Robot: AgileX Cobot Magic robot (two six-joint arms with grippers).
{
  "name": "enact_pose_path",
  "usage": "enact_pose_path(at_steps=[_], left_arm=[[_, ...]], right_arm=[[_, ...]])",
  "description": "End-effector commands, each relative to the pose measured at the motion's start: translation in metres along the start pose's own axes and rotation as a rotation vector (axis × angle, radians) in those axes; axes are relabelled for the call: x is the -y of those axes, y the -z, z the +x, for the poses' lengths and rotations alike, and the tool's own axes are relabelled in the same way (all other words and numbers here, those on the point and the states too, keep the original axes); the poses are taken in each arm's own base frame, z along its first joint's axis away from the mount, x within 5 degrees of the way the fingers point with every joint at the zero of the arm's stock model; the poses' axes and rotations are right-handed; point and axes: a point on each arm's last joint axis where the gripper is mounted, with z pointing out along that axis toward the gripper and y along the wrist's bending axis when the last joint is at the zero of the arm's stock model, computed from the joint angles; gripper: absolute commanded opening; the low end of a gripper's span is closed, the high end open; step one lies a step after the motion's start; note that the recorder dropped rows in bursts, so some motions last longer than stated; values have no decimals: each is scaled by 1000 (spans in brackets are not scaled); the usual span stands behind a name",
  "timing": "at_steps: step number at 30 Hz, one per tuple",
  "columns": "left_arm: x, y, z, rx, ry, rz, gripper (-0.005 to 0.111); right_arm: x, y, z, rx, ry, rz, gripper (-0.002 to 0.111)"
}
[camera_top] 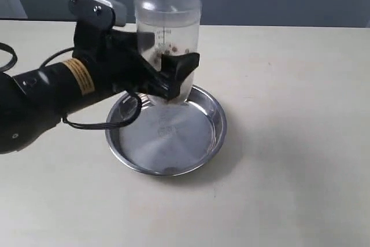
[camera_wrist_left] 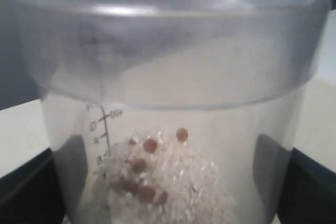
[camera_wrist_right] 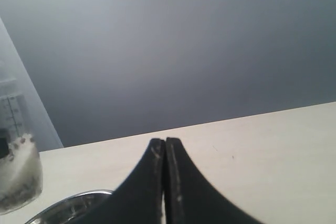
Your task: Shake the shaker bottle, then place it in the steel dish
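My left gripper (camera_top: 173, 76) is shut on the shaker bottle (camera_top: 167, 21), a clear plastic bottle with a domed shoulder and printed marks, held upright above the back rim of the steel dish (camera_top: 208, 143). Whitish grains with brown specks lie heaped in the shaker bottle (camera_wrist_left: 173, 129), which fills the left wrist view; the dark fingers (camera_wrist_left: 304, 187) press on both its sides. The bottle's cap is cut off at the top of the exterior view. In the right wrist view my right gripper (camera_wrist_right: 165, 142) is shut and empty, with the shaker bottle (camera_wrist_right: 18, 177) and the dish's rim (camera_wrist_right: 68, 203) at the edge.
The dish rests on a pale beige table (camera_top: 289, 114) with a dark wall behind it. My left arm (camera_top: 52, 91) and its cable loop (camera_top: 124, 121) hang over the dish's left side. My right arm does not show in the exterior view.
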Motion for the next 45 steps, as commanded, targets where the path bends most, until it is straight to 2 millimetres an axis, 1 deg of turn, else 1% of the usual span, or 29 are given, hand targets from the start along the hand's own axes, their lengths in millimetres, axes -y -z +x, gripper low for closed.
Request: enact_pose_path(at_steps=[1, 2, 4, 5, 6, 7, 8, 9, 10, 11, 13, 14, 15, 16, 17, 18, 19, 21, 24, 25, 28, 30, 32, 34, 35, 40, 45], left_arm=[[-5, -3, 40, -48, 96, -16, 0], [-3, 0, 32, 28, 122, 6, 0], [2, 9, 6, 155, 121, 42, 0], [4, 11, -2, 155, 89, 51, 0], [3, 10, 0, 99, 52, 32, 0], [1, 7, 8, 28, 29, 10, 0], [-3, 1, 24, -56, 24, -15, 0], [-7, -4, 39, -104, 50, -34, 0], [-8, -6, 44, -87, 82, -30, 0], [-6, -6, 42, -35, 120, -4, 0], [0, 1, 17, 110, 138, 43, 0], [5, 4, 3, 154, 112, 68, 0], [6, 4, -1, 127, 42, 71, 0], [4, 1, 3, 62, -9, 49, 0], [0, -5, 17, -37, -16, 11, 0], [-6, -10, 31, -101, 7, -22, 0], [-11, -11, 48, -104, 33, -34, 0], [-12, -14, 58, -11, 12, -13, 0], [-19, -26, 78, -13, -25, -53, 0], [-23, -30, 86, 1, -27, -73, 0], [-29, -35, 99, 85, -18, -110, 0], [-33, -39, 111, 55, -11, -129, 0], [-34, -43, 118, 39, 25, -131, 0], [-35, -44, 123, 29, 82, -129, 0], [-35, -45, 124, 28, 84, -129, 0], [-29, -45, 124, 16, 62, -68, 0], [-26, -45, 118, 31, 51, -37, 1]], right_arm=[[0, 0, 0, 3, 3, 1, -1], [0, 0, 0, 5, 3, 3, -1], [1, 0, 0, 6, 3, 5, -1], [0, 0, 0, 3, 3, 1, -1], [0, 0, 0, 3, 3, 1, -1], [0, 0, 0, 3, 3, 1, -1], [0, 0, 0, 3, 3, 1, -1], [0, 0, 0, 3, 3, 1, -1], [0, 0, 0, 3, 3, 1, -1], [0, 0, 0, 3, 3, 1, -1], [0, 0, 0, 3, 3, 1, -1], [0, 0, 0, 5, 3, 3, -1], [0, 0, 0, 5, 3, 3, -1], [0, 0, 0, 3, 3, 1, -1], [0, 0, 0, 3, 3, 1, -1], [0, 0, 0, 4, 3, 2, -1], [0, 0, 0, 4, 3, 2, -1], [0, 0, 0, 4, 3, 2, -1], [0, 0, 0, 4, 3, 2, -1], [0, 0, 0, 4, 3, 2, -1], [0, 0, 0, 4, 3, 2, -1], [0, 0, 0, 4, 3, 2, -1], [0, 0, 0, 4, 3, 2, -1], [0, 0, 0, 4, 3, 2, -1], [0, 0, 0, 4, 3, 2, -1], [0, 0, 0, 6, 3, 4, -1], [0, 0, 0, 6, 3, 4, -1]])
